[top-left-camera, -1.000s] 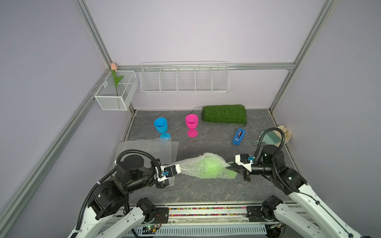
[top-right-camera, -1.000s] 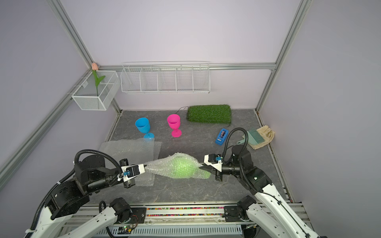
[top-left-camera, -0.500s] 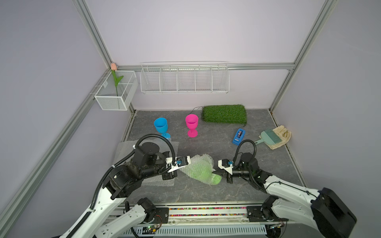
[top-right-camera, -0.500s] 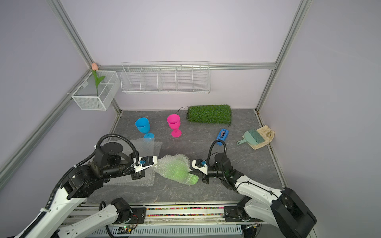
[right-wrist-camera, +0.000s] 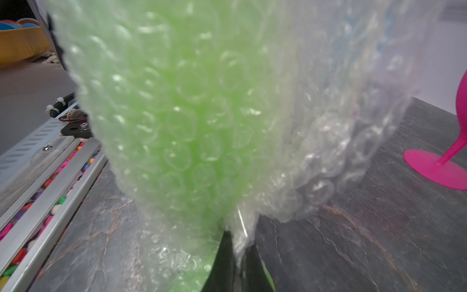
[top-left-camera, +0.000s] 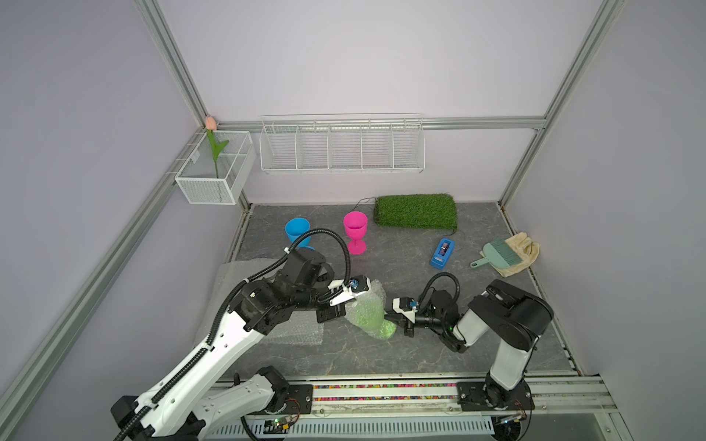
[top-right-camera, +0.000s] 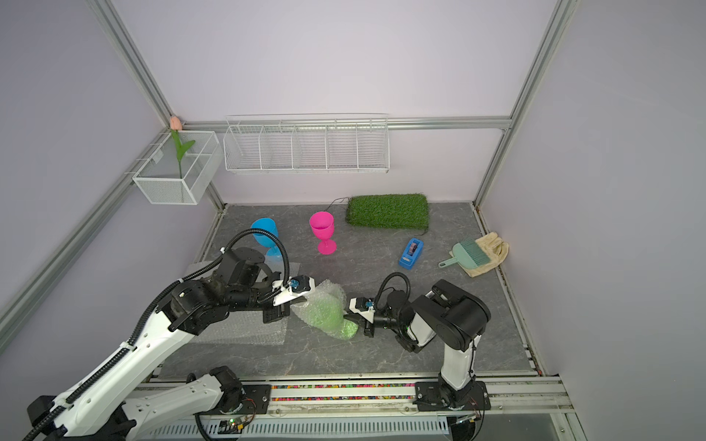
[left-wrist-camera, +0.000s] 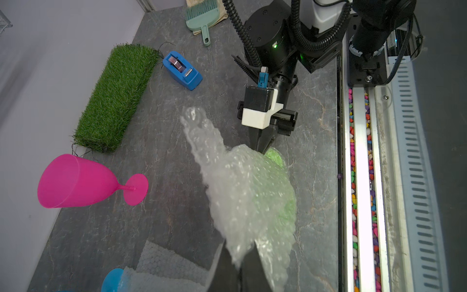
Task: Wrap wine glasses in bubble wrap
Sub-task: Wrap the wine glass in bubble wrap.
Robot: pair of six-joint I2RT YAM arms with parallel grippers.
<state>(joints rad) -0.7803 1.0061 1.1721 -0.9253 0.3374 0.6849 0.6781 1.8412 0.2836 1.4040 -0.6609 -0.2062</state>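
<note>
Near the grey tabletop's (top-left-camera: 382, 357) front edge the green glass (top-left-camera: 385, 330) is tilting inside wrap (top-left-camera: 372, 294); left jaws are pinching its loose end, right jaws are clamping wrap by the foot. Both should be twisting gently, without crushing bubbles

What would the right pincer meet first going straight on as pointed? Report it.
The lime green goblet inside the bubble wrap that the right pincer is shut on. Beyond it, probably the left pincer, though depth is unclear.
</note>
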